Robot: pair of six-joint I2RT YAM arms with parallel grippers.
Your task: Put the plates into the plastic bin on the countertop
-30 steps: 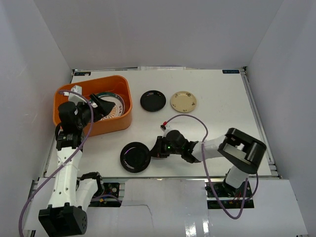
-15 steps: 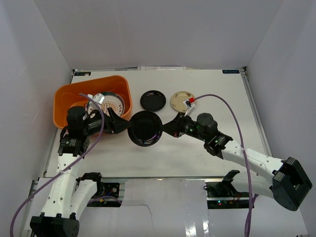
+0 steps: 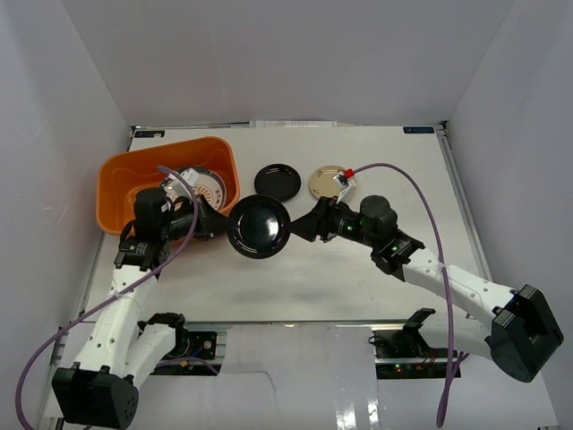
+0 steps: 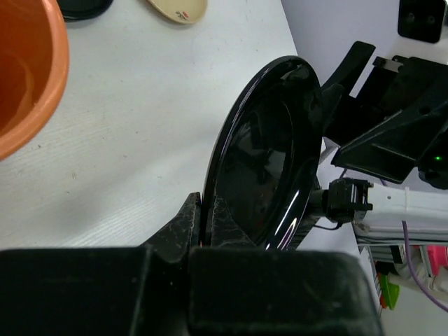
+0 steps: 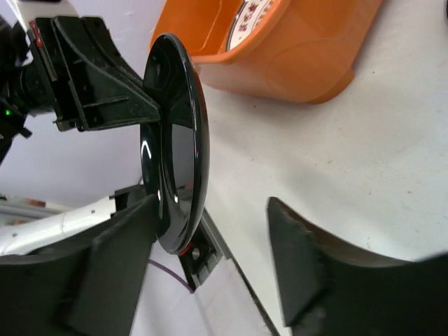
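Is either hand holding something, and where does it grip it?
The left hand pinches the glossy black plate by its rim, with the plate held up at a tilt. The right hand is open at the opposite rim.

White shells and black joint housings are noted on the left arm (image 3: pixel 112 318) and the right arm (image 3: pixel 461 288). A purple cable (image 3: pixel 419 191) is carried by each, the right one tipped by a red-and-white plug (image 3: pixel 344 176). The fingers (image 5: pixel 308 273) are matte black and wedge-shaped. A green light (image 4: pixel 437 159) is seen lit on the right wrist body.
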